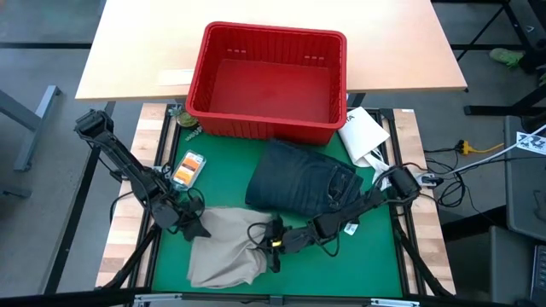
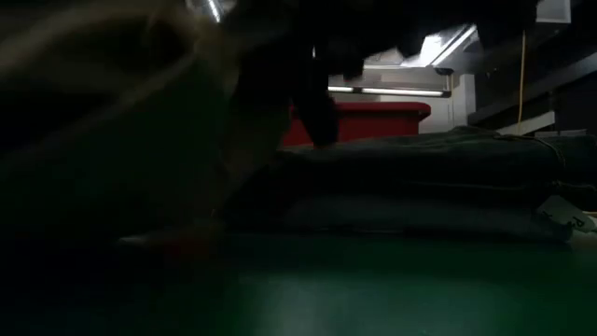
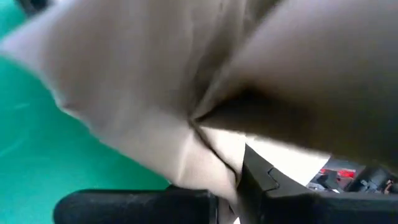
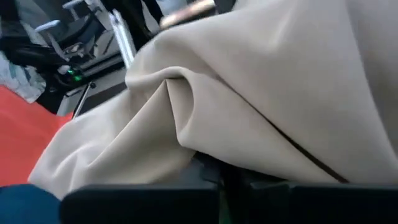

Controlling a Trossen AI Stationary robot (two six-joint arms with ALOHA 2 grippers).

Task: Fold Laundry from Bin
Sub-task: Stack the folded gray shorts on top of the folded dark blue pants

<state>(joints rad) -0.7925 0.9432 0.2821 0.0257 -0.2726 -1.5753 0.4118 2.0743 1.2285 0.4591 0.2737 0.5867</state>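
Observation:
The tan khaki trousers (image 1: 223, 246) hang bunched above the green mat (image 1: 341, 256) near the table's front edge. My left gripper (image 1: 193, 225) is shut on their left edge, and my right gripper (image 1: 273, 240) is shut on their right edge. The folded dark blue denim jeans (image 1: 299, 179) lie flat on the mat behind them and show in the low view (image 2: 420, 177). The red bin (image 1: 269, 81) stands at the far side, with nothing visible inside it. The light blue and dark green garments are out of view. My left gripper pinches a fold of the khaki cloth (image 3: 214, 158) between its two fingers (image 3: 143, 202) at the trousers' left edge, coming from the table's left side. The cloth puckers into creases at the pinch; the rest hangs above the mat. My right gripper holds the khaki cloth at the trousers' right edge (image 4: 211, 158), coming from the table's right side. The cloth drapes over the fingers (image 4: 143, 199) and hides the place of contact. It rises in slack folds beyond them.
A white flat packet (image 1: 363, 132) lies right of the bin's front corner. A small orange packet (image 1: 188, 168) lies on the mat's left part, with small items (image 1: 188, 122) beyond it. Bare mat shows at the front right.

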